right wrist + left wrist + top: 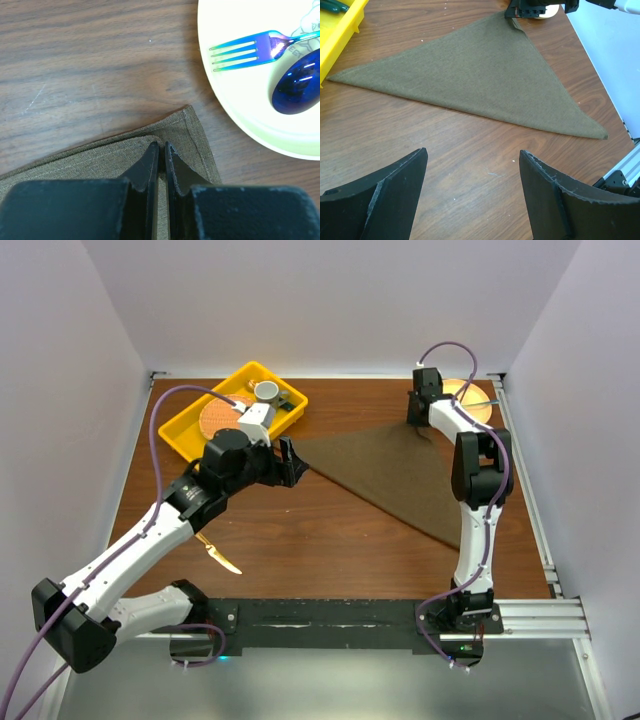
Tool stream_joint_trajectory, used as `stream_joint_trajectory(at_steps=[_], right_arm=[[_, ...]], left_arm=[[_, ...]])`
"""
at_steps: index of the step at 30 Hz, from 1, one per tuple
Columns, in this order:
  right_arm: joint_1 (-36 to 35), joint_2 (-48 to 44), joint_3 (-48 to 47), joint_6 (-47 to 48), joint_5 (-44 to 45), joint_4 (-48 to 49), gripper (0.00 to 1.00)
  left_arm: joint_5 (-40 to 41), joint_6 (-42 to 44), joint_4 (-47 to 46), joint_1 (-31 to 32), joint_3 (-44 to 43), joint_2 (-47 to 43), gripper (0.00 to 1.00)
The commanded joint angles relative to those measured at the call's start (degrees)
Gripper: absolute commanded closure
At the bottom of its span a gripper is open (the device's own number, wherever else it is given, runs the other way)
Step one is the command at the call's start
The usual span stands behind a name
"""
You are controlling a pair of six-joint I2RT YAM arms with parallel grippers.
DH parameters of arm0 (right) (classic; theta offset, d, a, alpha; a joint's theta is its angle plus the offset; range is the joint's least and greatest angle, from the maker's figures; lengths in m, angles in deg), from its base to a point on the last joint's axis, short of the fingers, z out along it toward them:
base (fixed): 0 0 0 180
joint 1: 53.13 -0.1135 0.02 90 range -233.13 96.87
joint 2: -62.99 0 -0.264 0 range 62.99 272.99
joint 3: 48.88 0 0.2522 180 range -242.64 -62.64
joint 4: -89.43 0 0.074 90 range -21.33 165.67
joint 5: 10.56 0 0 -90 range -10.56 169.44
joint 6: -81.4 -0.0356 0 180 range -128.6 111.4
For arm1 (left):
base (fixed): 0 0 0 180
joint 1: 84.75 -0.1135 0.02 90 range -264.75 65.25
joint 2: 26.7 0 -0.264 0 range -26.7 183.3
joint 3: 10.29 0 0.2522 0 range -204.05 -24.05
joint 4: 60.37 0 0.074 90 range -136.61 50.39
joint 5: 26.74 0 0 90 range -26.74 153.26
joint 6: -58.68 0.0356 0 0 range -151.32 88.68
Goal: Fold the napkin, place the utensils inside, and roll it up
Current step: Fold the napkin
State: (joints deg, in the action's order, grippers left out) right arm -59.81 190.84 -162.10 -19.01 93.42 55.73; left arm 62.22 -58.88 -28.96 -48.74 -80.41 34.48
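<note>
Napkin, thin and limp, probably best pinched at corners: right gripper clenches its 1 o'clock corner, left gripper released.

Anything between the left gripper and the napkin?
Nothing visible. Only bare tabletop lies between the open left gripper and the napkin's near edge; the yellow bin sits off to the side.

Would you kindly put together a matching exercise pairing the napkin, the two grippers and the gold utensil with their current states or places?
Things:
1 napkin
2 left gripper
3 right gripper
4 gold utensil

States or places:
A shut on the napkin's corner
B lying loose, near left in the top view
C folded into a triangle
D open, holding nothing

Pairs: 1-C, 2-D, 3-A, 4-B
</note>
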Motion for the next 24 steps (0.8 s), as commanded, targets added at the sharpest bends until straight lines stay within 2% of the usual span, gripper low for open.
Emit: stream_joint_trajectory(at_steps=[1,3,5,10,14,15,19,20,22,23,24], right_arm=[[0.6,-2.2,-1.4,0.8,1.0,0.8,0.95],[0.6,-1.4,-3.1,0.9,0.9,-0.7,0.88],[0.7,-1.0,-3.6,0.9,1.1,-1.2,0.86],[0.6,-1.6,-4.7,2.7,4.8,-2.2,0.70],[0.7,-2.5,-5.8,5.6,11.7,-4.9,0.67],[0.7,-2.8,-5.8,6.5,12.2,-5.1,0.66],[0.5,-4.7,-5.3,6.4,14.1,-7.4,0.49],[0.4,-5.6,-5.4,5.8,14.7,-8.7,0.48],[0.2,-7.3,-3.7,2.1,10.9,-11.9,0.47],[-0.7,-10.5,-2.2,0.5,3.5,-12.1,0.47],[-1.6,-12.4,2.9,-2.7,0.5,-11.3,0.47]], left_arm=[[-1.2,-0.9,-2.3,-0.4,-0.2,0.0,0.21],[-1.2,-0.9,-2.4,-0.3,-0.2,0.0,0.21],[-1.2,-0.9,-2.3,-0.4,0.0,0.1,0.21],[-0.7,-1.1,-2.7,-0.5,0.6,0.8,0.21],[0.4,-1.8,-3.9,-0.4,0.9,2.8,0.21],[0.9,-2.6,-4.2,-0.5,0.3,4.5,0.21],[0.9,-6.2,-7.3,-0.7,-2.9,11.4,0.24],[0.9,-6.9,-9.5,-0.8,-3.7,13.0,0.25],[2.5,-7.0,-11.8,-0.9,-5.8,17.7,0.28],[3.8,-6.6,-13.7,-0.9,-7.6,19.4,0.34],[5.9,-6.3,-14.1,-0.9,-8.8,23.1,0.38]])
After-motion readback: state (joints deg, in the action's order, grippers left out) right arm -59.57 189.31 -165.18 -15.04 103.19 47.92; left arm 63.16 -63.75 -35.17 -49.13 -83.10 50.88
